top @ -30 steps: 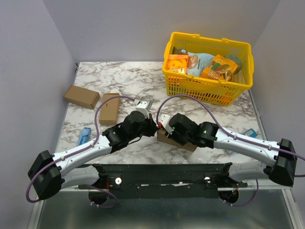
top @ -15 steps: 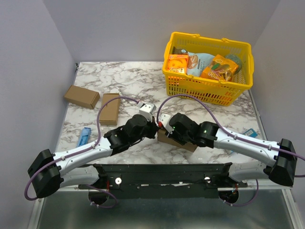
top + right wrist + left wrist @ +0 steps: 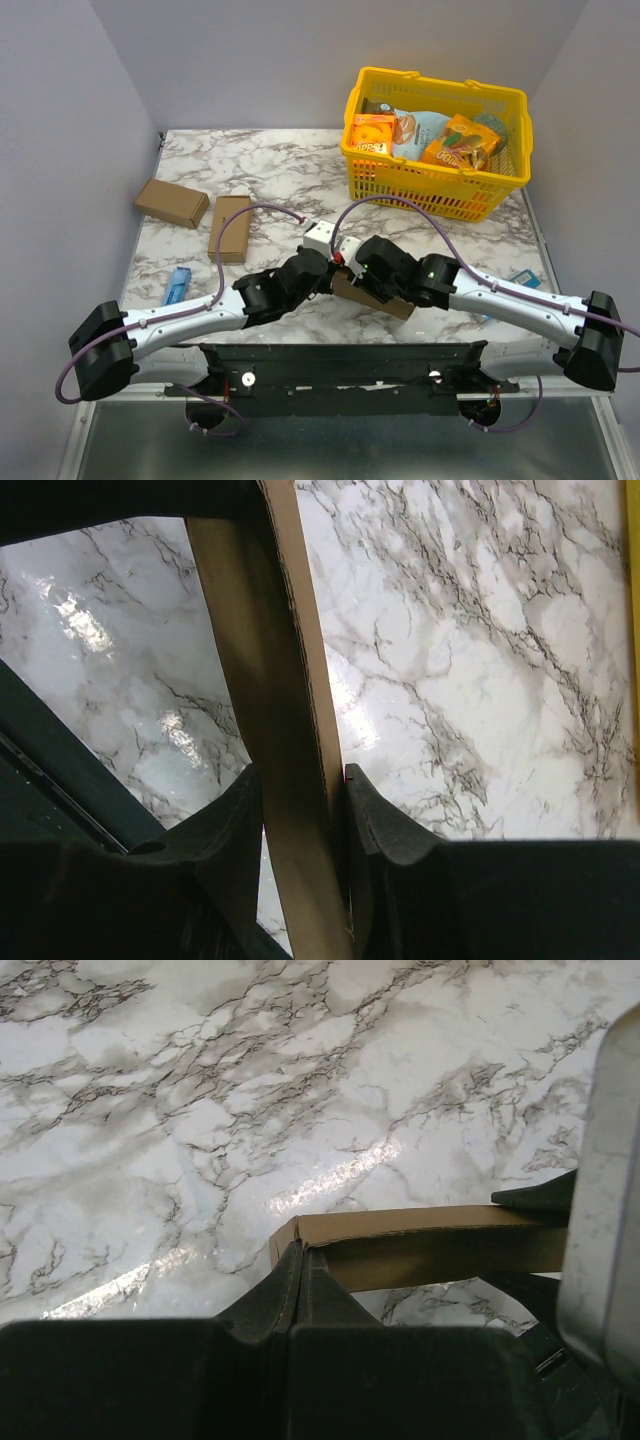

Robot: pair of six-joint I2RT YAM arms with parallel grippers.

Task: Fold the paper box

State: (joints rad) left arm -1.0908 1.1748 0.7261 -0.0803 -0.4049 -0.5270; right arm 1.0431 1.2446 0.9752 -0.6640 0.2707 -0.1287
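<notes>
Cardboard paper box [image 3: 270, 730] is clamped in my right fingers [image 3: 390, 825], left fingers [image 3: 265, 1305] pressed together at its corner. Best to nudge slowly along the crease

Both arms angled inward — left hand [image 3: 300, 1252] closed, right hand [image 3: 297, 776] clamped.

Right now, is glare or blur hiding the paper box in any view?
Left wrist: glare streaks on the marble table, beside the paper box, whose edge reads sharp. Right wrist: bright patches on the marble at upper left; the box panel is close and soft. Top view: even light, no glare, but the arms cover most of the box.
</notes>
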